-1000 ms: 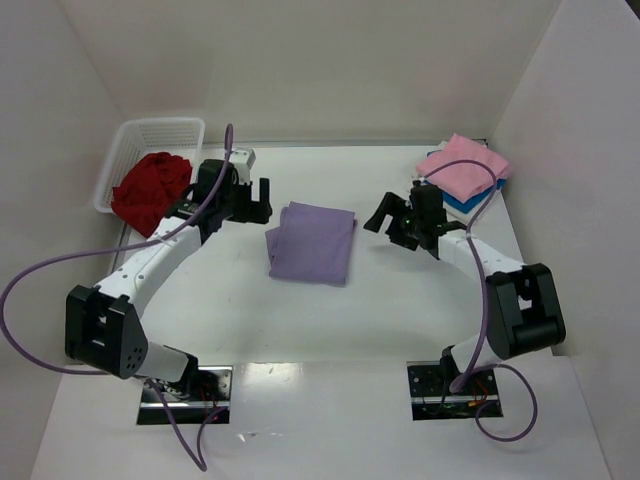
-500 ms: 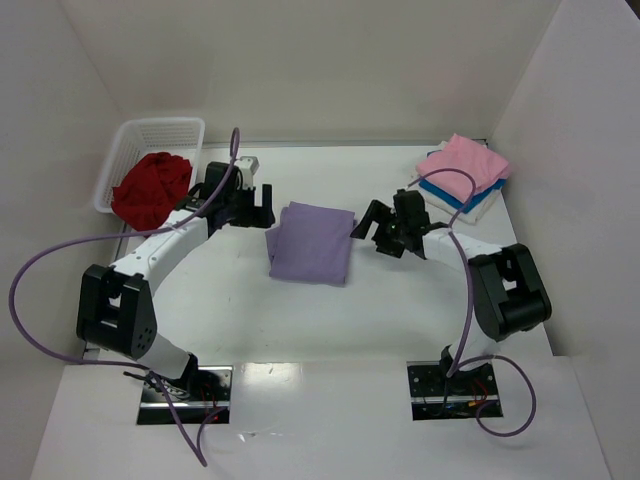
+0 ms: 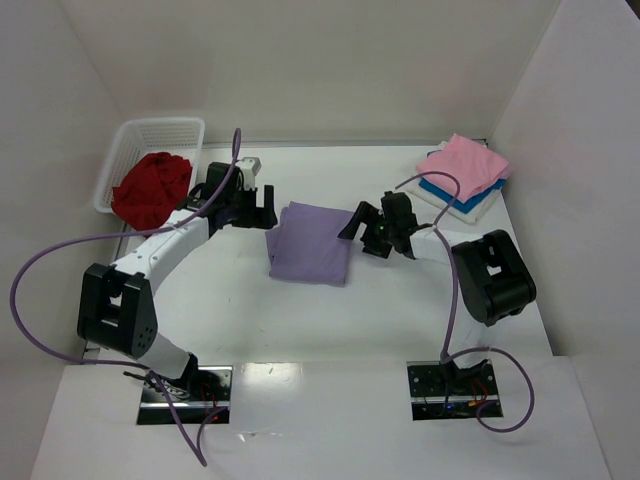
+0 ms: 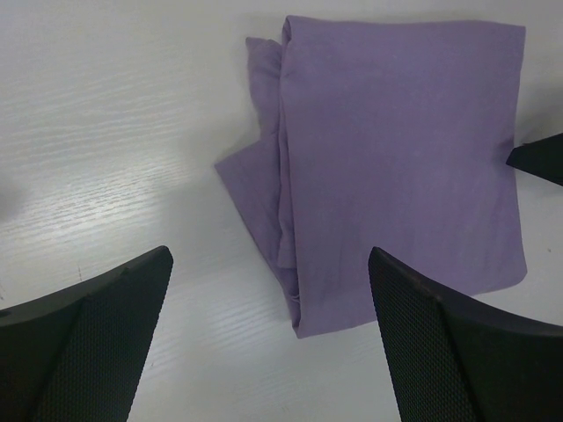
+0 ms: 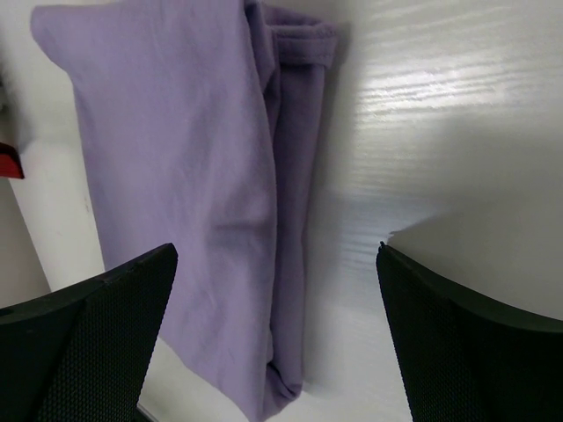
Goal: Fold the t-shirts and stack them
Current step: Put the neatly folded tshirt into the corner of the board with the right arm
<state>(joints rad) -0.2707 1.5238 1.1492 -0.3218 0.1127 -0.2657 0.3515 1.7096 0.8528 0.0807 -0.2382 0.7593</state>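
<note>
At the far left, a white lattice basket (image 3: 150,130) sits on the tabletop (image 3: 400,310). The deep red t-shirt (image 3: 150,190) is bunched up in its near end and bulges over the rim.

Just right of the basket, the left gripper (image 3: 264,206) hangs raised beside the far left corner of the lavender t-shirt (image 3: 310,243). Its jaws are spread wide with nothing between them. In the left wrist view the two fingers (image 4: 97,325) frame the shirt's stacked fold edges, with bare tabletop under the left one.

The lavender t-shirt lies flat in the middle of the tabletop, folded into a rough rectangle between the two grippers. Its layered edges show along the left side, and a loose flap pokes out there.

The right gripper (image 3: 363,233) is at the shirt's far right edge, with its jaws also wide apart and holding nothing. The right wrist view looks down on the shirt's doubled hem between the fingers (image 5: 88,325). Whether either fingertip touches the cloth cannot be told.

In the far right corner, well apart from the rest, the pink t-shirt (image 3: 465,165) lies folded on top of the bright blue t-shirt (image 3: 445,195). Both rest on a white layer (image 3: 482,208) that is too small to identify.
</note>
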